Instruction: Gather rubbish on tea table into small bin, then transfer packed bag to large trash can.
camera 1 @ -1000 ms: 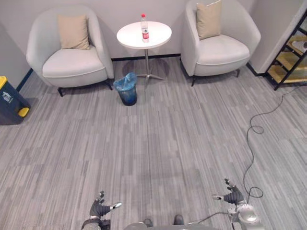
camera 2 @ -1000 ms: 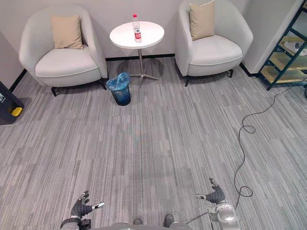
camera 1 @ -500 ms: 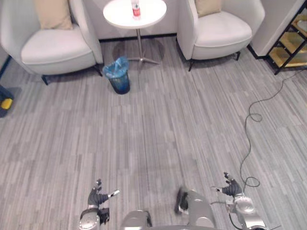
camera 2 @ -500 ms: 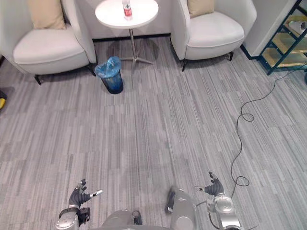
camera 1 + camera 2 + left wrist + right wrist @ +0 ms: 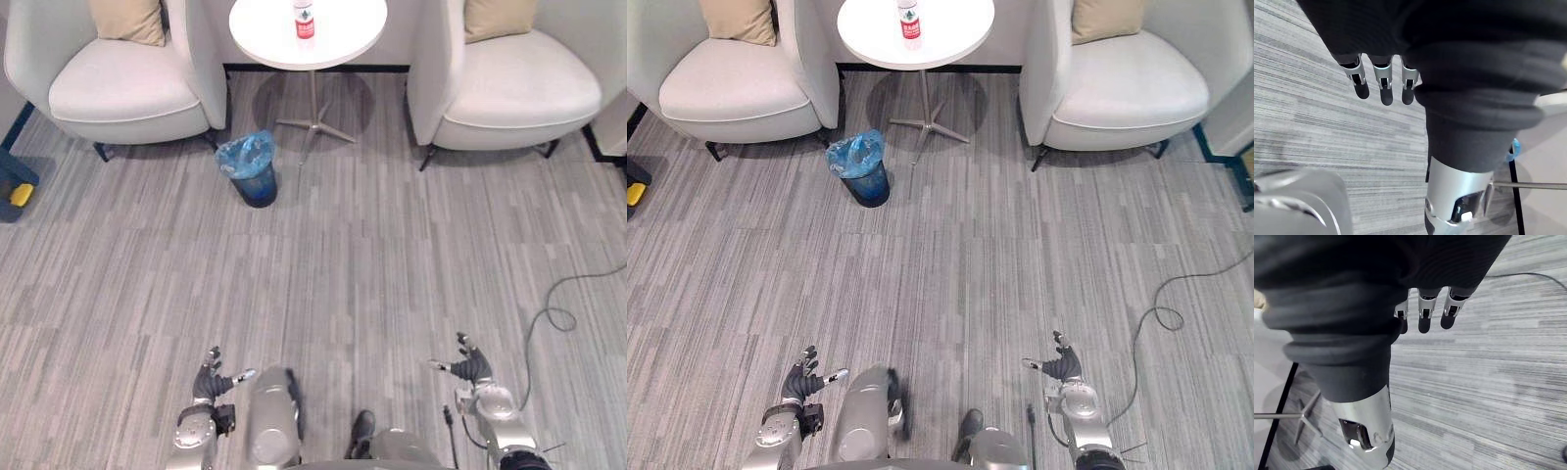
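Round white table (image 5: 343,34) carries 1 bottle (image 5: 304,20); blue-lined bin (image 5: 253,168) on carpet (image 5: 372,255).

Left armchair (image 5: 118,93), right armchair (image 5: 519,93), tan cushions (image 5: 127,20); grey striped floor (image 5: 372,264), probably carpet.

My left hand (image 5: 209,382), silver fingers with dark tips under a dark ribbed cover, hangs low at seven o'clock, fingers loosely straight, thumb spread. My right hand (image 5: 471,368) hangs likewise at five o'clock, relaxed and empty.

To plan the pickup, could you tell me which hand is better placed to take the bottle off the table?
Probably the left hand: the small bin stands on its side, and the bottle slightly so. The right hand is somewhat farther away.
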